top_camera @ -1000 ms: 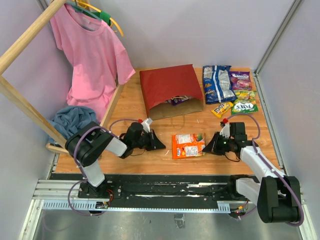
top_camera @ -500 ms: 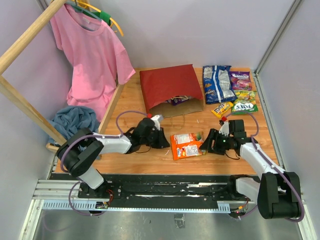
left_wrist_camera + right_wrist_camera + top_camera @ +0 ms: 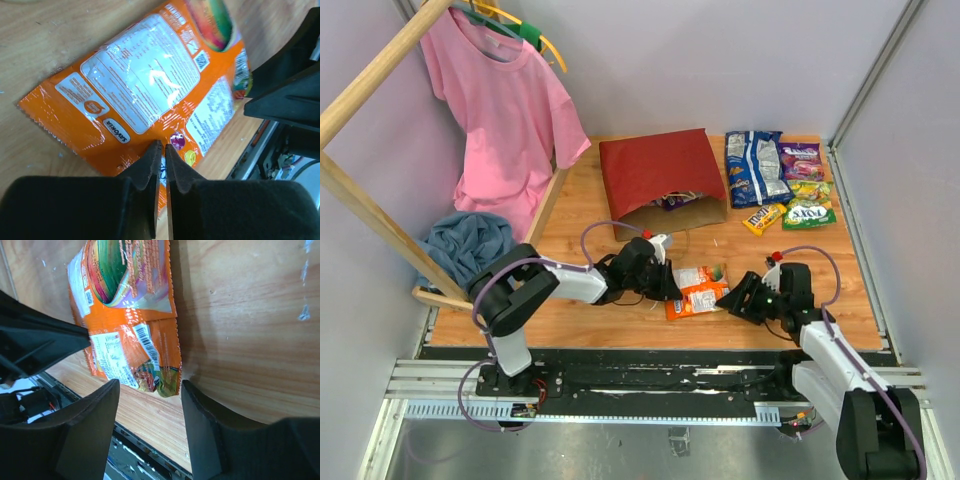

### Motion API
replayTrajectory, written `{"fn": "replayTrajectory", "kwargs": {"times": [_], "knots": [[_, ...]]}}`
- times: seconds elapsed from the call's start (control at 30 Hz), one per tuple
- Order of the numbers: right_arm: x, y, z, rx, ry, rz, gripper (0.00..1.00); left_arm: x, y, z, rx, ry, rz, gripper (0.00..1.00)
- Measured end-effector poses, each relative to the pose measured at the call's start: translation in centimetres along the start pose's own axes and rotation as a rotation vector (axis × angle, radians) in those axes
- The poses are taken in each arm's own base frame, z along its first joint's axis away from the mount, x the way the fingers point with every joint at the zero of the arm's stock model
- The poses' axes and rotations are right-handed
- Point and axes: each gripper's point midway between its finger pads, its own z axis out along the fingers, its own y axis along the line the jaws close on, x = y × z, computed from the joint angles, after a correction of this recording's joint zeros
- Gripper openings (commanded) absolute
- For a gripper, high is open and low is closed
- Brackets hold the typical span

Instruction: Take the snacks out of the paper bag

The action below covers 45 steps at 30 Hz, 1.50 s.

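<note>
The red paper bag [image 3: 655, 172] lies flat at the back with its mouth toward me, and a purple packet [image 3: 677, 200] shows inside. An orange snack packet [image 3: 698, 290] [image 3: 140, 75] [image 3: 135, 320] lies crumpled on the table between my arms. My left gripper [image 3: 670, 284] [image 3: 165, 145] is shut to a thin slit, its tips resting on the packet's left edge; I cannot tell whether film is pinched. My right gripper [image 3: 732, 299] [image 3: 150, 387] is open, its fingers straddling the packet's right corner without touching it. More snacks lie at the back right: a blue-white bag [image 3: 756, 167], a purple bag [image 3: 802, 158], a yellow pack [image 3: 764, 218].
A pink shirt [image 3: 500, 110] hangs from a wooden rack [image 3: 380, 220] on the left, with a blue cloth heap [image 3: 465, 245] below it. Green candy bags [image 3: 808, 212] lie near the right wall. The table's near edge runs just below both grippers.
My left gripper has travelled right from the table's left part onto the orange packet. My right gripper has gone from shut to open. The packet has turned slightly.
</note>
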Motion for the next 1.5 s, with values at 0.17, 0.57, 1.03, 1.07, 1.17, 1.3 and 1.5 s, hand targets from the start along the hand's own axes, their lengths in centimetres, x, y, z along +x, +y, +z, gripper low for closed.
{"fn": "replayTrajectory", "kwargs": {"times": [0.17,0.57,1.03,1.07,1.17,1.3,1.5], "knots": [[-0.1,0.0,0.4,-0.039,-0.071,0.051,0.48,0.4,0.4,1.6,0.005,0.013,-0.011,0.05],[-0.7,-1.2,0.1,-0.006,-0.181,0.106,0.28,0.3,0.9,2.3,0.010,-0.033,-0.024,0.00],[-2.1,-2.7,-0.8,0.091,-0.286,0.108,0.24,0.3,1.7,2.5,-0.003,-0.079,-0.017,0.01],[-2.0,-2.9,-0.7,0.097,-0.281,0.116,0.28,0.3,1.7,2.5,-0.003,-0.079,-0.017,0.01],[-2.2,-3.0,-0.6,0.105,-0.282,0.119,0.31,0.3,1.7,2.6,-0.003,-0.081,-0.017,0.00],[-2.5,-2.9,-0.5,0.100,-0.290,0.115,0.31,0.2,1.7,2.6,-0.003,-0.085,-0.016,0.01],[-3.0,-2.8,-0.2,0.096,-0.298,0.112,0.31,0.2,1.7,2.7,0.000,-0.092,-0.014,0.00]]}}
